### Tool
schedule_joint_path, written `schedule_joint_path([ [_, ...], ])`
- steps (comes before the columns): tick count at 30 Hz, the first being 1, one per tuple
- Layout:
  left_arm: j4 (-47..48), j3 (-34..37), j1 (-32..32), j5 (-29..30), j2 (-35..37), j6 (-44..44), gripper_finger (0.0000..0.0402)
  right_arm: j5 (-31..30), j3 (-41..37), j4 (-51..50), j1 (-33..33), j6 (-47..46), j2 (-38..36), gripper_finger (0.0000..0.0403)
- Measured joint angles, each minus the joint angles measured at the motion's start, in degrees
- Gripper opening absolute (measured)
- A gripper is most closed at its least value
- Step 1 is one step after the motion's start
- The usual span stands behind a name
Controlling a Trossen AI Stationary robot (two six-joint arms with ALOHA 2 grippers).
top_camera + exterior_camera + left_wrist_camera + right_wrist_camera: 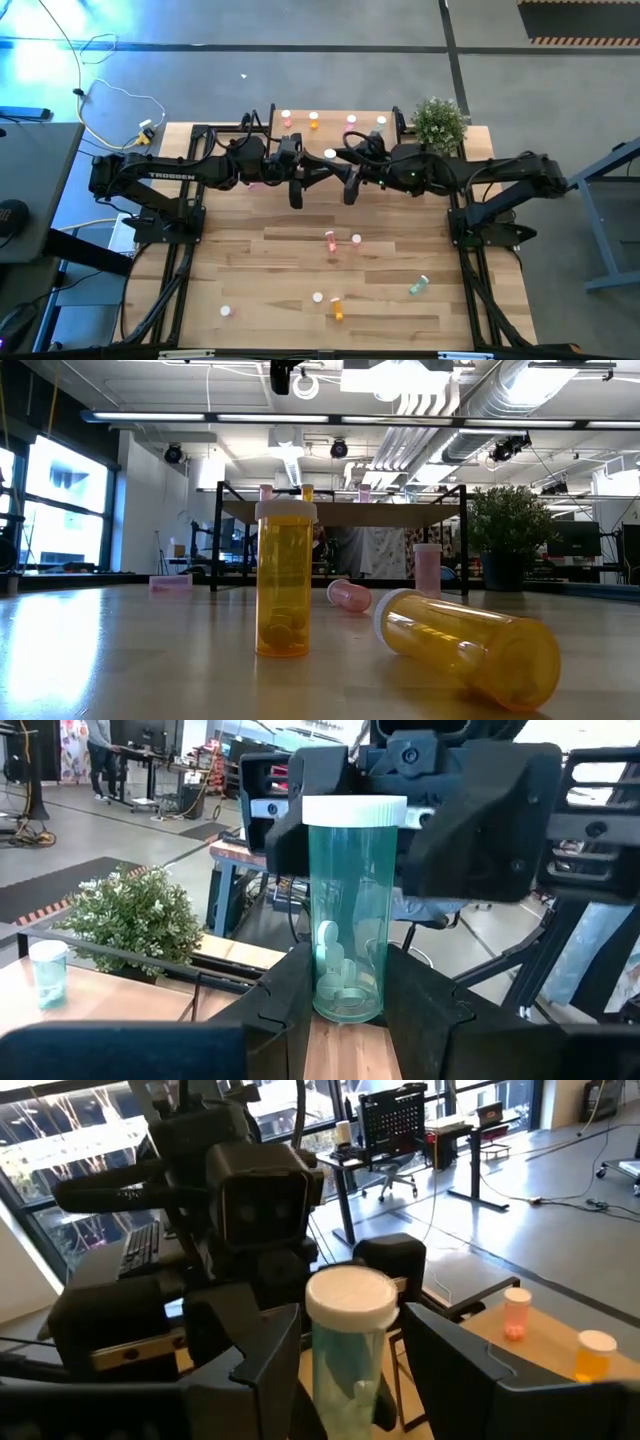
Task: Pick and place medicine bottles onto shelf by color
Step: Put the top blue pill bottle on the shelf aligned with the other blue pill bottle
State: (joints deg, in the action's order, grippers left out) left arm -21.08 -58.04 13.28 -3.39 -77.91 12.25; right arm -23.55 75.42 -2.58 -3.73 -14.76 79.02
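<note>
Handover step: I have the teal bottle upright in mid-air, both the left gripper and the right gripper flanking it. The left pinches it; the right is still closing. Next: close the right on it, then open the left.

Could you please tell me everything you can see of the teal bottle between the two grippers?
The teal bottle is a clear, green-tinted plastic cylinder with a white cap and a few pale pills at its bottom. It is held upright in mid-air, between the fingers of the left gripper. The right gripper faces it from the other side, its fingers flanking the bottle too.
</note>
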Motion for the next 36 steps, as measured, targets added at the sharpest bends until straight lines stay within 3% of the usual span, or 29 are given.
schedule_joint_path([
  [14, 0.2, 0.0, 0.0, 0.1, 0.0, -0.5, 0.0103, -0.1, 0.0, 0.4, 0.0, 0.2, 0.2, 0.0083],
  [24, 0.3, 0.0, 0.2, 0.2, 0.0, -0.5, 0.0124, -1.9, 0.0, 0.2, 0.0, 0.5, 0.2, 0.0082],
  [36, 0.4, -0.4, 1.2, 0.2, 0.0, -3.3, 0.0209, -11.3, 0.0, -0.8, 1.3, 6.5, -3.2, 0.0083],
])
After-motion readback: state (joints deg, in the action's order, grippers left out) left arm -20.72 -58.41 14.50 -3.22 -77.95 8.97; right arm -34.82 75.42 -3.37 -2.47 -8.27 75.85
